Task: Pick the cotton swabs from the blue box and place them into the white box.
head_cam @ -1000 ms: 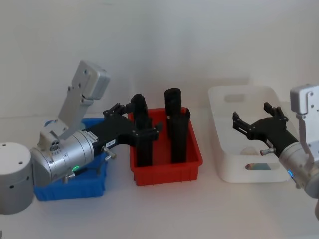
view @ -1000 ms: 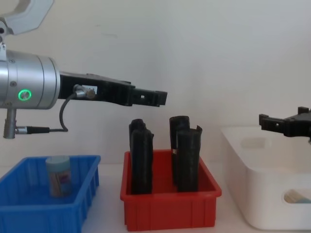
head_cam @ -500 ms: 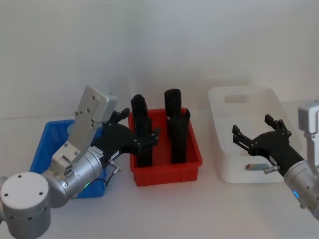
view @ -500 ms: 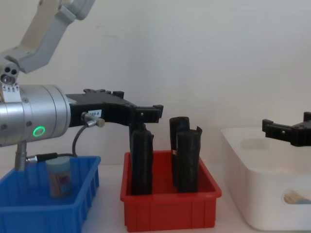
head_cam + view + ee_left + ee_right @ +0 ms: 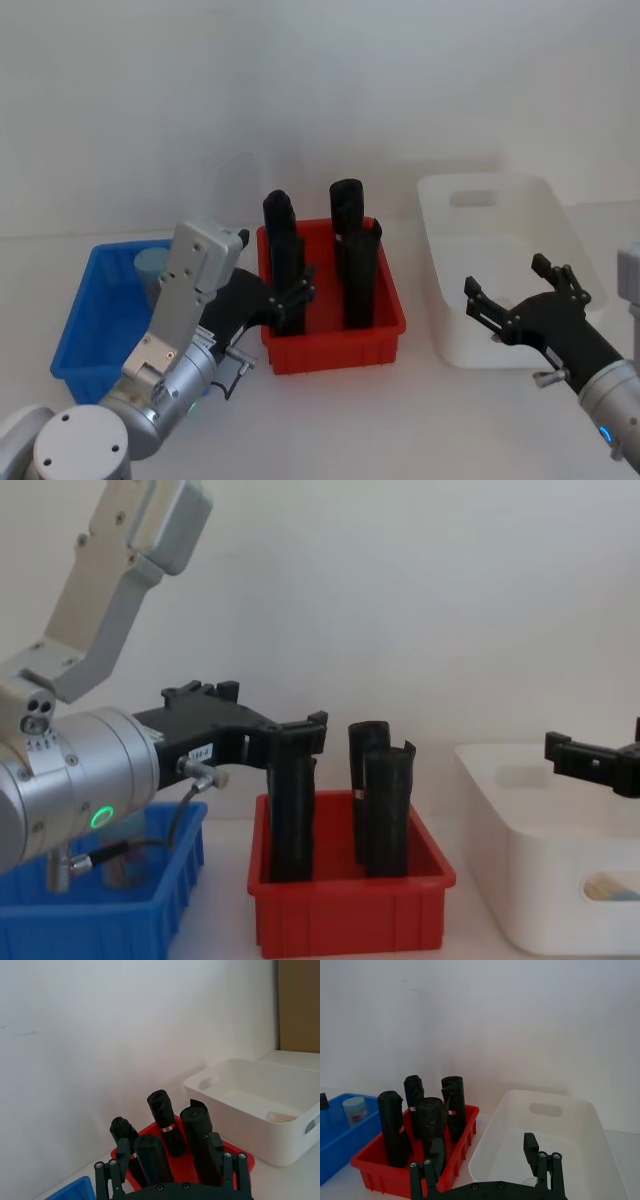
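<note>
White wall and a pale tabletop (image 5: pixel 330 420) frame the head view. The red bin (image 5: pixel 335 345) sits in the middle, with the blue box (image 5: pixel 72 345) at its 9 o'clock and the white box (image 5: pixel 480 186) at its 3 o'clock. One tub of the cotton swabs (image 5: pixel 150 268) stands upright at the blue box's 12 o'clock end. Your left gripper (image 5: pixel 270 295) hovers by that box's 3 o'clock rim, fingers spread wide and empty, aimed at the black rolls (image 5: pixel 283 250). Your right gripper (image 5: pixel 505 288) hangs at the white box's 6 o'clock edge, also spread wide and empty.

From the chest view, a left fingertip sits just beside a roll. I'd back clear of the rolls first and swing toward 9 o'clock. Then descend straight over the tub and close on its body below the lid.

The left wrist view shows four rolls. A tan shape lies on the white box's floor, probably a tub already delivered.

The right wrist view gives one tub in the blue box, four rolls, and one bin of each colour.
</note>
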`<action>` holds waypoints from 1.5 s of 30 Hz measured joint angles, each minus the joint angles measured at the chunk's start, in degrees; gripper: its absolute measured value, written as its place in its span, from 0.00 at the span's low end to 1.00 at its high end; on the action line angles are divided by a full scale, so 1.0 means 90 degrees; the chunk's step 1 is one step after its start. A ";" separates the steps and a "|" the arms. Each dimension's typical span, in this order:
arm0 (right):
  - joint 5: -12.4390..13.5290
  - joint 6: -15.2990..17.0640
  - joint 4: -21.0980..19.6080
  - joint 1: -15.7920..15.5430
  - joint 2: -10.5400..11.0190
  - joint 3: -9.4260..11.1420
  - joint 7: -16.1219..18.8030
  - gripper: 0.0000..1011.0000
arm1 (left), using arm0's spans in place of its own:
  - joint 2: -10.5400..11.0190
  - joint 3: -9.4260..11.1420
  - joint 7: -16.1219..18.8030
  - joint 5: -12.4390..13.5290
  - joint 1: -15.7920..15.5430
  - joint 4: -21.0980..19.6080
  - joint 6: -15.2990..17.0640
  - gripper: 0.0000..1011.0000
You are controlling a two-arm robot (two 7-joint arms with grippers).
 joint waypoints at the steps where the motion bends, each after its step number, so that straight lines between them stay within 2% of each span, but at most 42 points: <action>1: 0.0018 -0.0003 -0.0080 -0.0073 0.0018 -0.0001 -0.0010 0.99 | -0.0004 0.0015 0.0057 0.0018 0.0020 0.0004 -0.0049 0.99; 9: 0.0059 -0.0014 -0.0273 -0.0249 0.0062 0.0000 -0.0036 0.99 | -0.0035 0.0111 0.0412 0.0119 0.0154 0.0028 -0.0342 0.99; 26: 0.0061 -0.0014 -0.0273 -0.0246 0.0054 0.0007 -0.0018 0.99 | -0.0036 0.0116 0.0438 0.0126 0.0160 0.0029 -0.0365 0.99; 35: 0.0006 -0.0015 0.0031 -0.0018 -0.0033 0.0010 0.0217 0.99 | -0.0036 0.0112 0.0438 0.0123 0.0157 0.0026 -0.0364 0.99; 45: -0.0157 -0.0077 0.0775 0.0558 -0.0262 -0.0037 0.0754 0.99 | -0.0036 0.0112 0.0438 0.0122 0.0157 0.0025 -0.0363 0.99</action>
